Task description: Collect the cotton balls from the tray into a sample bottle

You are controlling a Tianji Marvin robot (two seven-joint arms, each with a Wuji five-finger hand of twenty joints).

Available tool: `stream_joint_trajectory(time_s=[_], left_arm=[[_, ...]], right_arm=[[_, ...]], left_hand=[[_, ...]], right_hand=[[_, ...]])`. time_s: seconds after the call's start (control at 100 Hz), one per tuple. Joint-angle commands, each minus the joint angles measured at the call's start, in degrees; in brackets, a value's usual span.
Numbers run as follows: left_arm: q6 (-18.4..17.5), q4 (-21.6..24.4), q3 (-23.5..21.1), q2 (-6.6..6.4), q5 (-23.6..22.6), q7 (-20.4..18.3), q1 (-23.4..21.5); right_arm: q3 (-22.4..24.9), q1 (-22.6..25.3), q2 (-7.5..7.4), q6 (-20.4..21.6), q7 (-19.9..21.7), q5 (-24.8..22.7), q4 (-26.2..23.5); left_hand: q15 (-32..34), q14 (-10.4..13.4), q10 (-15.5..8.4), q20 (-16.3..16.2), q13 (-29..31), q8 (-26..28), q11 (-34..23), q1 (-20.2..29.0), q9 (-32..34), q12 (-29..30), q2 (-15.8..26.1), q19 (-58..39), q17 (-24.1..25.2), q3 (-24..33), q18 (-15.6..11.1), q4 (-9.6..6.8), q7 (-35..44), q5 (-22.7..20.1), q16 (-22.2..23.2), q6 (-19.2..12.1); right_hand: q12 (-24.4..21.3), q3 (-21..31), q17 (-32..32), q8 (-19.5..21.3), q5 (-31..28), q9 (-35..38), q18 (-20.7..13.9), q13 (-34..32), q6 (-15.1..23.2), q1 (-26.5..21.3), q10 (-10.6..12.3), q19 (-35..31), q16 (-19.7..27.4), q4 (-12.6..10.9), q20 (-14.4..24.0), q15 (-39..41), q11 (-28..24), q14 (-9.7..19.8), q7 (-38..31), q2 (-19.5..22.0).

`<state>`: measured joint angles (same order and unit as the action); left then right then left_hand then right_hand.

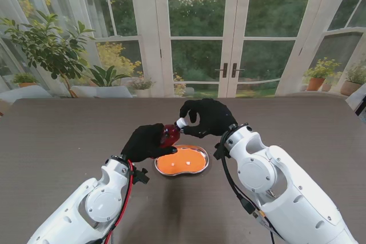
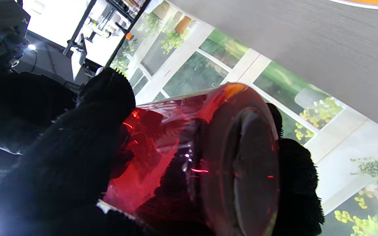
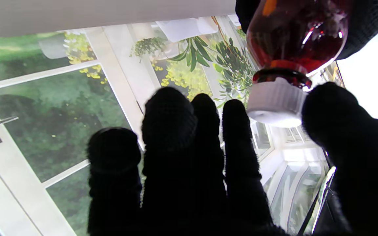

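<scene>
The red bottle is gripped around its body by the left hand, mid-frame, while its white cap is pinched by the right hand. Smooth and probably slippery, so best held mid-body. Featherlight cotton balls are left on the tray, lower centre.

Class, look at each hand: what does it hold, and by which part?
The left hand holds the red bottle around its body. The right hand grips the bottle's white cap between its fingertips.
</scene>
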<state>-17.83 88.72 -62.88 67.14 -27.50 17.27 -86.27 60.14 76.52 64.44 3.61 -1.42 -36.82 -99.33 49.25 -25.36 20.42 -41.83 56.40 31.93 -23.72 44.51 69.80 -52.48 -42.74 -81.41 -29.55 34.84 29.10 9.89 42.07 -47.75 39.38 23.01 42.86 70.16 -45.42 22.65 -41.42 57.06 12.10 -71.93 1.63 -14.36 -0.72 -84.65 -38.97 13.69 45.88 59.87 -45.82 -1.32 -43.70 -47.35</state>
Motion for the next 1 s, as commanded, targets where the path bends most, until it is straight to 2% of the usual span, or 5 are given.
stream_joint_trajectory(time_s=[0.0, 0.57, 0.64, 0.7, 0.99], left_arm=[[-0.2, 0.2, 0.0, 0.38, -0.2, -0.9, -0.1], [-1.0, -0.2, 0.5, 0.34, -0.8, -0.6, 0.2], [-1.0, -0.2, 0.5, 0.33, -0.9, -0.6, 0.2], [-1.0, -0.2, 0.4, 0.32, -0.9, -0.7, 0.1], [-0.6, 0.1, 0.3, 0.35, -0.7, -0.6, -0.1]], right_arm=[[0.3, 0.3, -0.25, -1.0, 0.6, 0.0, -0.5], [-0.5, -0.7, 0.0, -2.4, 0.1, -0.1, -0.3], [-0.7, -0.8, 0.01, -2.0, 0.2, 0.2, -0.2], [-0.7, -0.8, 0.02, -1.4, 0.1, 0.4, 0.0], [0.4, 0.0, 0.0, 1.5, 0.5, 2.8, -0.2]], left_hand=[[1.6, -1.7, -4.8, 0.7, 2.0, 0.8, -1.3, 16.7, 3.6, 0.4, 12.3, 1.2, 0.9, 11.7, -1.9, -0.28, 8.2, -7.3, -0.3, -13.7], [0.5, -1.5, -4.8, 1.3, 2.0, 0.6, -0.6, 16.8, 3.8, 1.3, 12.2, 1.8, 1.0, 11.3, -2.3, -0.44, 7.5, -7.6, -0.9, -13.8], [0.5, -1.6, -4.8, 1.3, 2.1, 0.6, -0.7, 16.8, 3.9, 1.4, 12.2, 1.8, 1.0, 11.3, -2.3, -0.44, 7.5, -7.6, -0.8, -13.7], [0.5, -1.5, -4.7, 1.3, 2.0, 0.6, -0.7, 16.8, 3.8, 1.4, 12.2, 1.8, 1.0, 11.3, -2.3, -0.42, 7.5, -7.5, -0.8, -13.6], [0.4, -2.0, -4.5, 1.5, 1.9, 0.6, -0.6, 17.0, 3.8, 1.5, 12.1, 2.2, 1.3, 11.4, -2.0, -0.41, 7.5, -7.4, -0.8, -13.2]], right_hand=[[-0.4, -1.3, 0.8, 1.3, 1.8, -2.0, -1.6, 0.7, -1.4, 3.3, -0.8, -2.3, -1.1, -1.7, 0.8, -0.2, 0.3, -0.5, 0.4, 1.8], [-0.7, -2.3, -2.7, 5.6, -10.6, 4.1, 0.5, -3.5, 2.2, 1.8, -0.9, -3.6, -1.3, -2.7, 1.5, 0.9, -0.7, -0.9, -7.3, 4.1], [-0.4, -1.7, -2.8, -0.6, -11.1, 5.2, 0.8, -3.4, 3.1, -1.8, -0.5, -3.8, -1.3, 3.8, 1.1, 1.8, -0.2, -0.8, -9.9, 3.0], [-0.4, -1.1, -2.9, -3.5, -10.2, 5.8, 0.6, -3.4, 3.9, -5.1, -0.2, -3.8, -1.4, 6.6, 1.0, 2.2, -0.1, -0.5, -12.6, 1.1], [1.2, 2.4, -2.3, -8.8, -6.7, 5.7, -0.1, -3.4, 4.5, -13.6, 0.4, -3.3, -0.9, 6.9, 0.8, 1.6, 0.0, 0.6, -15.9, -3.9]])
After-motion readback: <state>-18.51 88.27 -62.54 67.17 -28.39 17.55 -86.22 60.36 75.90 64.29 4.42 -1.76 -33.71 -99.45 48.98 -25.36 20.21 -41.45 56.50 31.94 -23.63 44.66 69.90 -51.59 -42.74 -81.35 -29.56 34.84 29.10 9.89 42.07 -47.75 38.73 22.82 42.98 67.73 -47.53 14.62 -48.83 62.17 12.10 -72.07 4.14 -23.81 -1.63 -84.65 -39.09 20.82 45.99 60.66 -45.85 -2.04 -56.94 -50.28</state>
